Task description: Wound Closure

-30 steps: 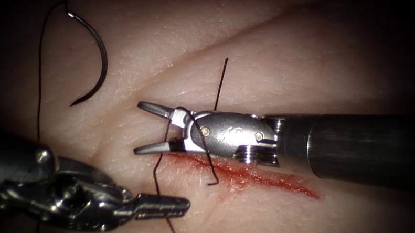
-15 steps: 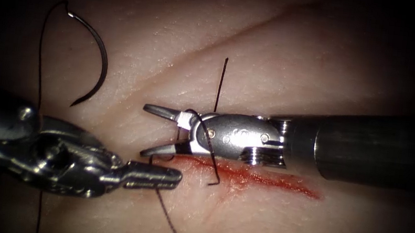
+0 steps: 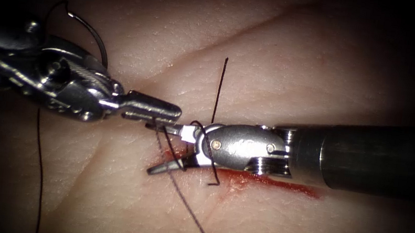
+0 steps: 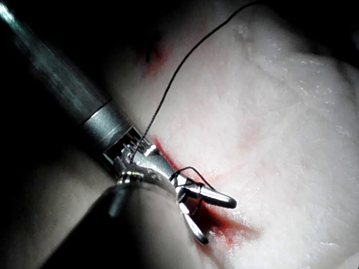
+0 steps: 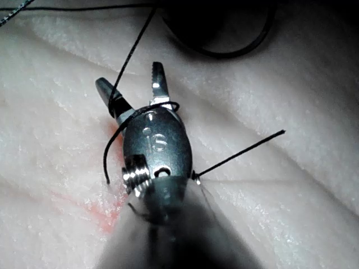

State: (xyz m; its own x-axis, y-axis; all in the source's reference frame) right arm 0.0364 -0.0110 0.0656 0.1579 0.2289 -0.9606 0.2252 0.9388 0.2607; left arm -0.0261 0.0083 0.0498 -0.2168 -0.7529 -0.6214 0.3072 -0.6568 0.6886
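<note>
**Thread looped round the right tool, needle lying free on the tissue**

The right tool reaches in across the cut, its jaws spread apart and gripping nothing. The thread is wound round the base of those jaws, seen also in the right wrist view. The left tool lies just above the right tool's upper jaw, its jaws closed; the thread runs close by their tip, but I cannot tell whether they pinch it. The needle rests on the tissue towards its upper left corner, left of the cut, held by neither tool and partly behind the left tool. A short cut end of thread stands up above the cut. Red fluid marks the cut.
</note>
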